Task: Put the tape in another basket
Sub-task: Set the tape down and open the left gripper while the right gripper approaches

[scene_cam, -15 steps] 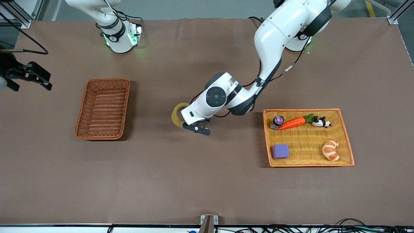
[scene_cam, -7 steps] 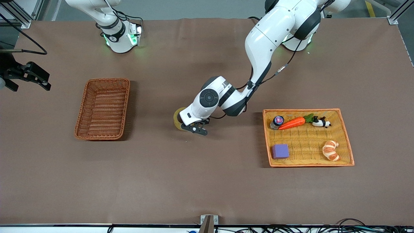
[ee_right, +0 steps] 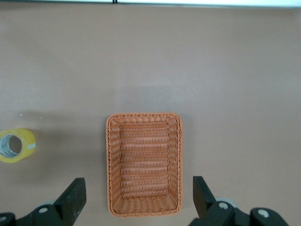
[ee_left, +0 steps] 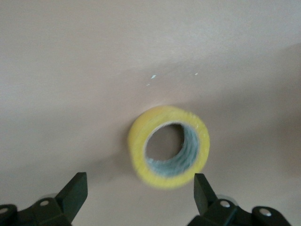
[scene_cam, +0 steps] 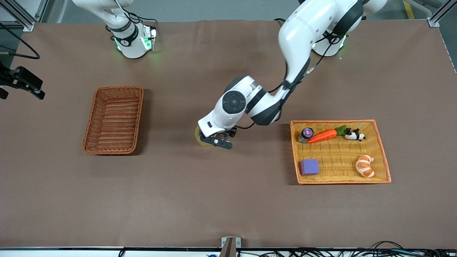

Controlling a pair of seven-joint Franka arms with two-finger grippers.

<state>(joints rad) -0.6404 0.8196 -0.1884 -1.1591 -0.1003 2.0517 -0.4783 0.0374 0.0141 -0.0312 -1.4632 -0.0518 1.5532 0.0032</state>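
The yellowish tape roll (scene_cam: 198, 136) lies on the bare table between the two baskets, mostly hidden under my left hand in the front view. In the left wrist view the tape (ee_left: 137, 146) lies clear of both fingers. My left gripper (scene_cam: 216, 141) hangs open just over it (ee_left: 139, 184). The reddish-brown wicker basket (scene_cam: 113, 87) stands empty toward the right arm's end. My right gripper (scene_cam: 22, 85) is held high and open; in its wrist view it (ee_right: 138, 188) looks down on the basket (ee_right: 143, 115) and the tape (ee_right: 27, 139).
A shallow orange-yellow woven tray (scene_cam: 334, 122) toward the left arm's end holds a carrot toy (scene_cam: 322, 135), a panda figure (scene_cam: 354, 134), a small jar (scene_cam: 306, 133), a purple cube (scene_cam: 309, 166) and a croissant toy (scene_cam: 365, 165).
My left hand has risen a little and now covers more of the tape. My right gripper has drifted toward the table's end.
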